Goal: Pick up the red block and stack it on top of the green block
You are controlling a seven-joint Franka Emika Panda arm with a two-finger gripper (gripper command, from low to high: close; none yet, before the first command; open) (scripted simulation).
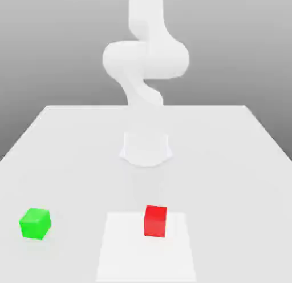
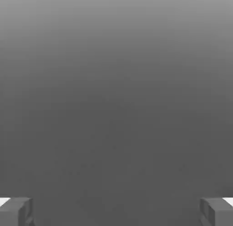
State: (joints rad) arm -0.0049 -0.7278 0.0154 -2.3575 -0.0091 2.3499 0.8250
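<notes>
The red block sits on a pale patch of the white surface, near that patch's far edge (its bright red faces stand out sharply against all the white). It rests flat, slightly to the exterior view's right of the patch's middle. The green block lies well apart from it, toward the exterior view's left, directly on the surface and off the patch (it is turned a little, so its edges run at a different angle from the red one's). Neither block touches the other, and nothing is stacked.

Farther back stands the white arm, its base on the surface and its upper part running up past the top of the exterior view. In the hand view, the gripper is released, its two fingers spread wide apart with nothing between them (just plain grey beyond).
</notes>
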